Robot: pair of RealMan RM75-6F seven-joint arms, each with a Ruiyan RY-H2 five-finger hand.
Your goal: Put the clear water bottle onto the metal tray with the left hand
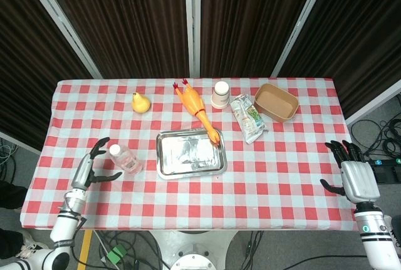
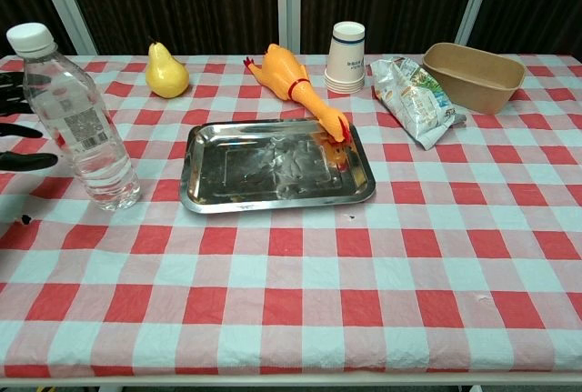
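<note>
Now, from the far left, my left hand (image 1: 91, 165) sits over the counter (image 1: 269, 176) with its fingers spread wide, holding nothing, just beside the clear water bottle (image 1: 124, 158) but not touching it. In the chest view only its dark fingertips (image 2: 16, 128) show at the frame's edge, next to the bottle. The bottle stands upright on the checked cloth, white cap on, a short way left of the metal tray (image 1: 190, 153). Behind it, near the back edge, I see a yellow pear (image 1: 140, 102). A rubber chicken (image 1: 197, 109) lies diagonally, its head resting on the tray's far right corner. Further right come a stack of paper cups (image 1: 220, 94), a snack bag (image 1: 248, 118) and a brown paper bowl (image 1: 276, 102). My right hand (image 1: 354, 178) hangs beyond the counter's right edge, fingers apart and empty.
</note>
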